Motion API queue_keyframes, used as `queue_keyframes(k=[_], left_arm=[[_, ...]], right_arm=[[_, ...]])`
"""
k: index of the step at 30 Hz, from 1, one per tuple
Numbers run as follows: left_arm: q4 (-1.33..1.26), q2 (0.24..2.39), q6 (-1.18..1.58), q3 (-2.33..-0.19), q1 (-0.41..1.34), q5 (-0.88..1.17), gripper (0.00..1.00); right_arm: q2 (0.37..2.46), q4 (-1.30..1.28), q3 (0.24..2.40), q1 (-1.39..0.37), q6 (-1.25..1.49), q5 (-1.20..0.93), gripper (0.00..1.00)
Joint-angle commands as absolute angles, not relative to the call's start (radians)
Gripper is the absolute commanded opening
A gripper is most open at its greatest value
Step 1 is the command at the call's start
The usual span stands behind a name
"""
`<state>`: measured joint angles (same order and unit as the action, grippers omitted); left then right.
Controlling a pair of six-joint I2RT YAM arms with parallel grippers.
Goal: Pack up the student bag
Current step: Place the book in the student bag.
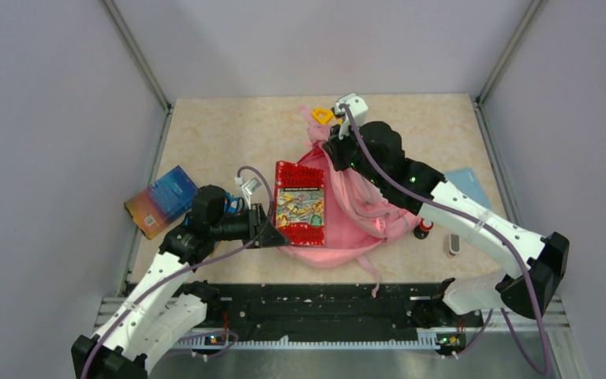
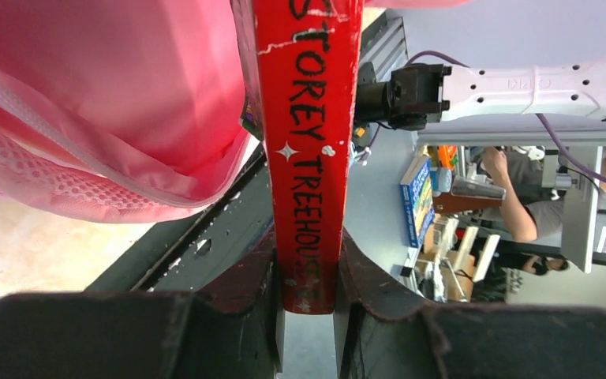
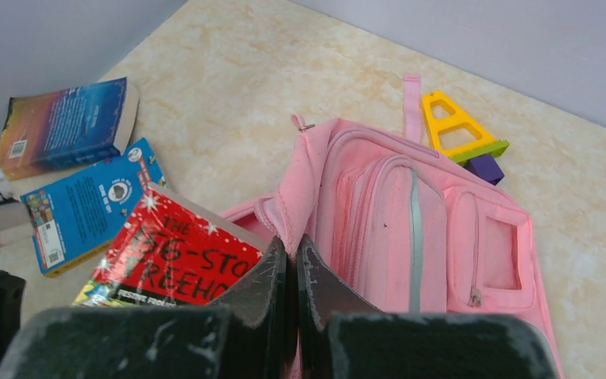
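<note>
Pink fabric is sagging across the middle of the tabletop (image 1: pixel 229 134): the student bag (image 1: pixel 346 207) is lying there on its back, with its opening turned toward the left arm. The left fingers (image 2: pixel 237 296) are pinching the red book (image 2: pixel 309 158) by one end of its spine, and the book is held cover-up in the air over the bag's opening. The right fingers (image 3: pixel 262 284) are pressed together on what seems to be a fold of the rim and are holding it up. I cannot tell how much cloth they are catching.

Several things are looking risky:

- **Book twisting:** The hold on the book is narrow and at one end only. If a leading corner is snagging the lip or the lining, the book is likely to twist between the fingers or slip out.
- **Covers fanning open:** Being gripped by the spine alone, the covers may spread at the mouth and jam there.
- **Rim slipping free:** The pinch on the rim looks thin. If it slips, the mouth is going to collapse onto the cover.
- **Bag sliding:** The bag is soft, and only that pinch is steadying it. A push may simply slide it toward the yellow triangle (image 3: pixel 458 126) beside its far end, rather than seating the book inside.
</note>
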<state>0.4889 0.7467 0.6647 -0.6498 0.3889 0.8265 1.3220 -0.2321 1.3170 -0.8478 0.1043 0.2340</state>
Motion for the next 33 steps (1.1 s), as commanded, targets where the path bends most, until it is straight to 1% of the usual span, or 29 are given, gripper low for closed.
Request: queue_keyframes(k=[1,3,7,10,14,20,25,33], left_arm=[[0.126,0.751,0.786,-0.598,0.421,0.882,0.0],[0.077,0.768,0.815,-0.592,0.435,0.827,0.0],[-0.184,0.845,0.943,-0.55,0.469,0.798,0.0],[-0.247,0.937,0.959,-0.57,0.526,0.753,0.0],[-0.312,1.083,0.972,-0.625,0.59,0.751,0.0],[-0.363,1.21,0.969,-0.681,0.615,0.707,0.0],[-0.551,1.353,1.076,-0.7,0.635,0.693,0.0],[-0.801,1.576,1.214,-0.83,0.724,0.658,0.0]], right_arm=[[1.295,-0.171,1.402,-0.828,0.116,0.253,0.0],[1.299,-0.176,1.408,-0.828,0.122,0.248,0.0],[1.298,-0.168,1.407,-0.827,0.138,0.243,0.0],[1.304,-0.166,1.412,-0.827,0.153,0.232,0.0],[1.304,-0.168,1.418,-0.828,0.163,0.223,0.0],[1.294,-0.168,1.428,-0.829,0.169,0.21,0.0],[1.295,-0.163,1.421,-0.829,0.176,0.209,0.0],[1.293,-0.166,1.413,-0.828,0.174,0.226,0.0]])
